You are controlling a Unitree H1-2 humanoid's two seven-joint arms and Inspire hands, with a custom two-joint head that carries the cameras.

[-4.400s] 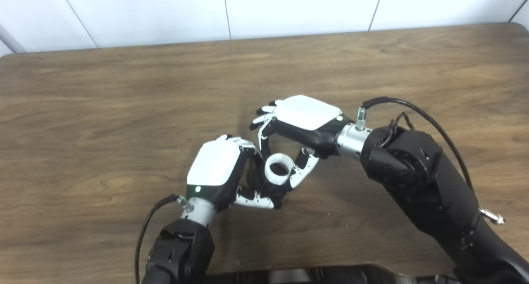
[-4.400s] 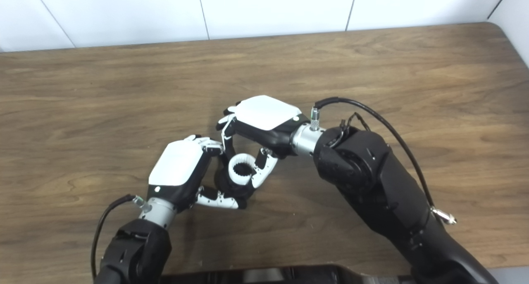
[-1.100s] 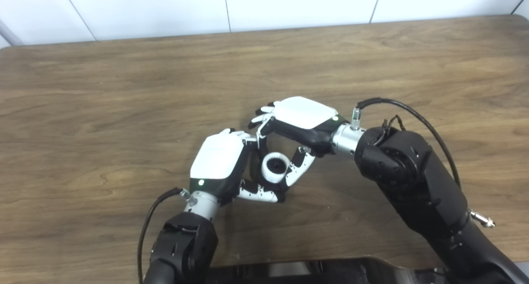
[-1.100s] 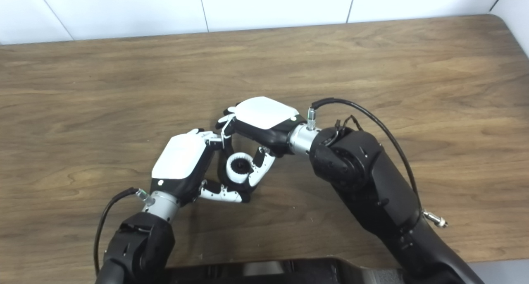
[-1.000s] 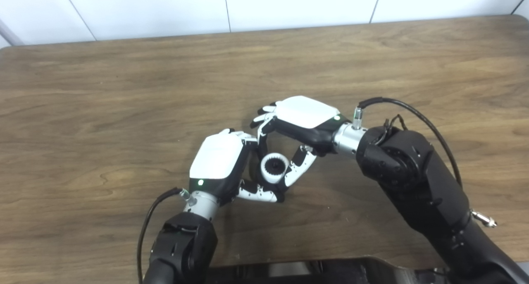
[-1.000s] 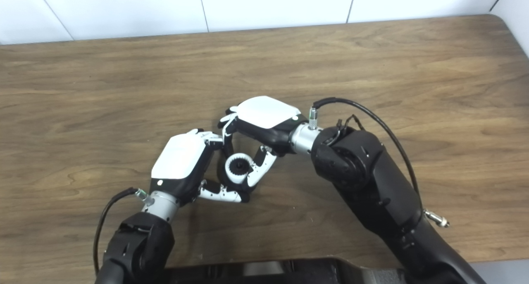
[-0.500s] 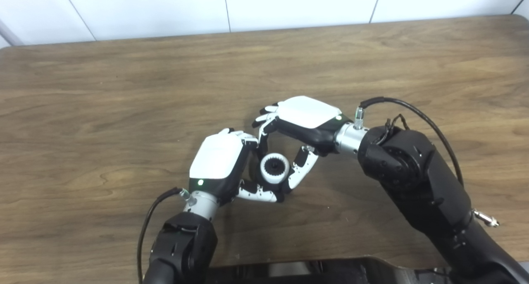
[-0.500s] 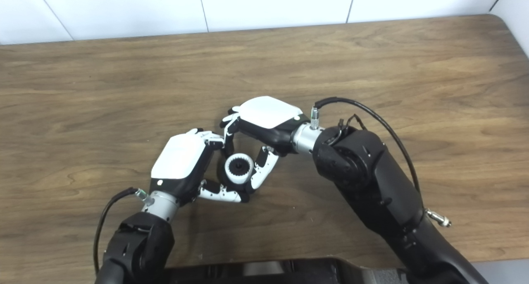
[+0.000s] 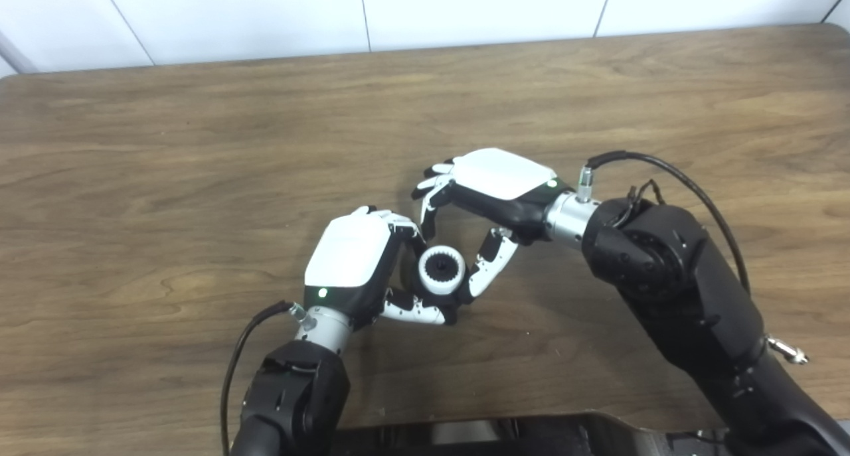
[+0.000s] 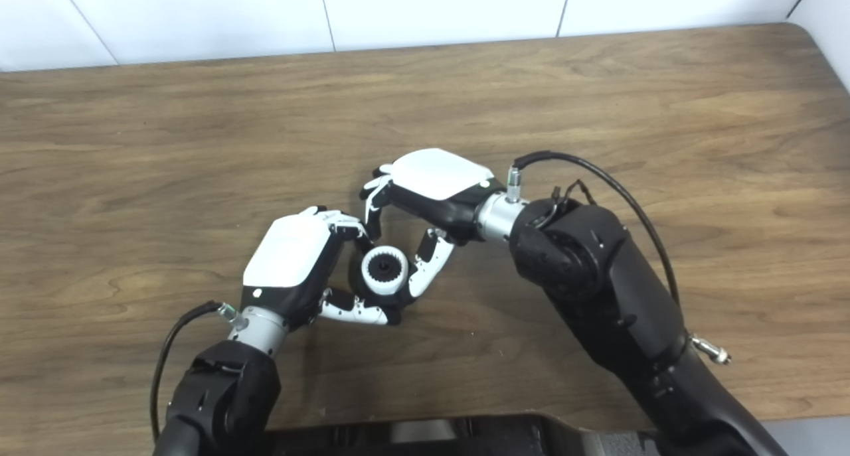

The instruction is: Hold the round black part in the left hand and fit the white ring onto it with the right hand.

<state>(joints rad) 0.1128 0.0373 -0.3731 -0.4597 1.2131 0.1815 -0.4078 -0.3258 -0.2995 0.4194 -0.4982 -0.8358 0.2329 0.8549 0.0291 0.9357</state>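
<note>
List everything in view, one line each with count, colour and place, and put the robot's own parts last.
white ring: one, white with a toothed inner edge, seated around the round black part, between the two hands at the table's middle.
round black part: one, black, mostly hidden, showing through the ring's centre, held in the left hand.
table: one, brown wood grain, filling most of the view.
wall: white panels with dark seams, behind the table's far edge.
left hand: one, white back with black and white fingers, shut on the round black part.
right hand: one, white back, fingers apart and beside the ring, holding nothing.
</note>
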